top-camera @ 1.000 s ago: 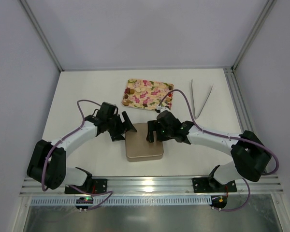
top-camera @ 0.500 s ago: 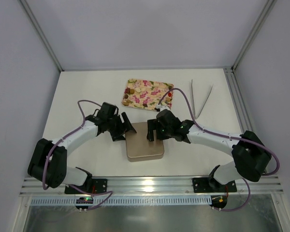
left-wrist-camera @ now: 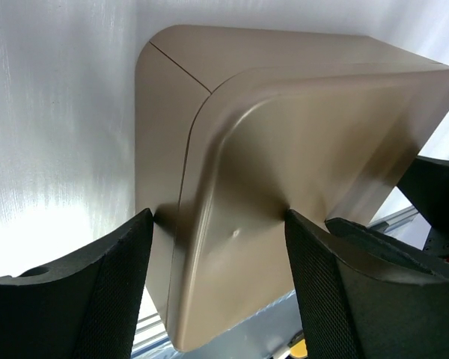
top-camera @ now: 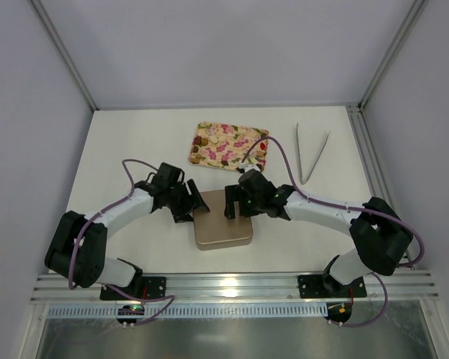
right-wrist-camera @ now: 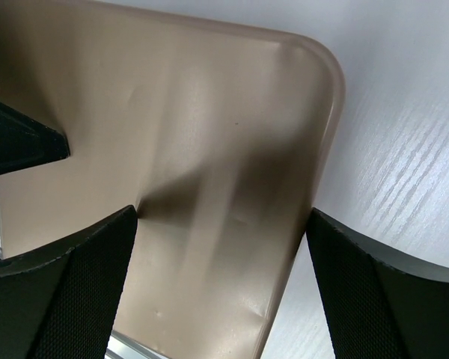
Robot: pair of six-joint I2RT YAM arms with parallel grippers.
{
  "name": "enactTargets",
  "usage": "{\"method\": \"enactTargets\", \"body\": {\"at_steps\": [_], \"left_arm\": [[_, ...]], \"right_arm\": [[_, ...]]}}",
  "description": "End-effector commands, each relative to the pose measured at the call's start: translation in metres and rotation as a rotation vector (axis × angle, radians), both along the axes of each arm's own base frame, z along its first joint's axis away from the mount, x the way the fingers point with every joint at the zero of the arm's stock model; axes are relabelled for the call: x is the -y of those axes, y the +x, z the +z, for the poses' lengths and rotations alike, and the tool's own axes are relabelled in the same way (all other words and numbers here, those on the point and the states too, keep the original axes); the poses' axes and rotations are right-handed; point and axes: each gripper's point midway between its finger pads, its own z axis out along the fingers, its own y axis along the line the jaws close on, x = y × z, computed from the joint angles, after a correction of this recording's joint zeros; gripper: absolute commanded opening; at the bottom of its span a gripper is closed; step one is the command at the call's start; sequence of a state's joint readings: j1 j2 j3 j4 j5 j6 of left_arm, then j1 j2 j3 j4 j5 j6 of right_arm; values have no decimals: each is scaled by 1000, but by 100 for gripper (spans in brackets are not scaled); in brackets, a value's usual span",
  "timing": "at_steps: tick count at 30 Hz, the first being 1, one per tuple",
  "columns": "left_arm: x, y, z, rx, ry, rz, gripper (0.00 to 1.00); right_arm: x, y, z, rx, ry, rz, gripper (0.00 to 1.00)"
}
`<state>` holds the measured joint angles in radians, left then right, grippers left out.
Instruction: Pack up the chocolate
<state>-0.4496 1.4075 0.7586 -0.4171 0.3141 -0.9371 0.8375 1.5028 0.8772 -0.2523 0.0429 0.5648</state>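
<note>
A gold-brown rectangular box [top-camera: 224, 224] lies at the table's middle, lid on. My left gripper [top-camera: 193, 200] is at its far left corner and my right gripper [top-camera: 230, 203] is over its far edge. In the left wrist view the box [left-wrist-camera: 307, 127] lies between the spread fingertips of the left gripper [left-wrist-camera: 221, 217], which touch its lid. In the right wrist view the right gripper [right-wrist-camera: 223, 213] is also spread, tips on the lid [right-wrist-camera: 172, 97]. Both hold nothing. The chocolate [top-camera: 209, 139] shows as small brown and tan bits in the floral tray [top-camera: 256, 158], hard to tell from the print.
A pair of long metal tongs [top-camera: 312, 153] lies at the back right of the white table. The floral tray stands just behind the box. Grey walls close in the left, right and back; a metal rail [top-camera: 232, 284] runs along the near edge.
Both grippers have closed in a little on the box's far edge; the right one has shifted left over the lid. The box and the tray have not moved.
</note>
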Motion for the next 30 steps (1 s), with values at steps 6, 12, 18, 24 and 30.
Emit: {"method": "enactTargets", "body": {"at_steps": [6,12,18,24,30], "left_arm": [[-13,-19,-38,-78,64,24,64],[-15,-24,-49,-100,75,27,62],[-14,-24,-52,-106,85,23,62],[-12,-15,-45,-82,90,16,64],[-9,5,-21,-19,114,-28,72]], "right_arm": [[-9,-5,-13,-29,23,10,92],[-6,-20,-31,-75,72,18,90],[8,-37,-51,-136,113,-2,83],[10,-29,-30,-76,162,-16,83],[18,-17,-1,-38,187,-40,83]]}}
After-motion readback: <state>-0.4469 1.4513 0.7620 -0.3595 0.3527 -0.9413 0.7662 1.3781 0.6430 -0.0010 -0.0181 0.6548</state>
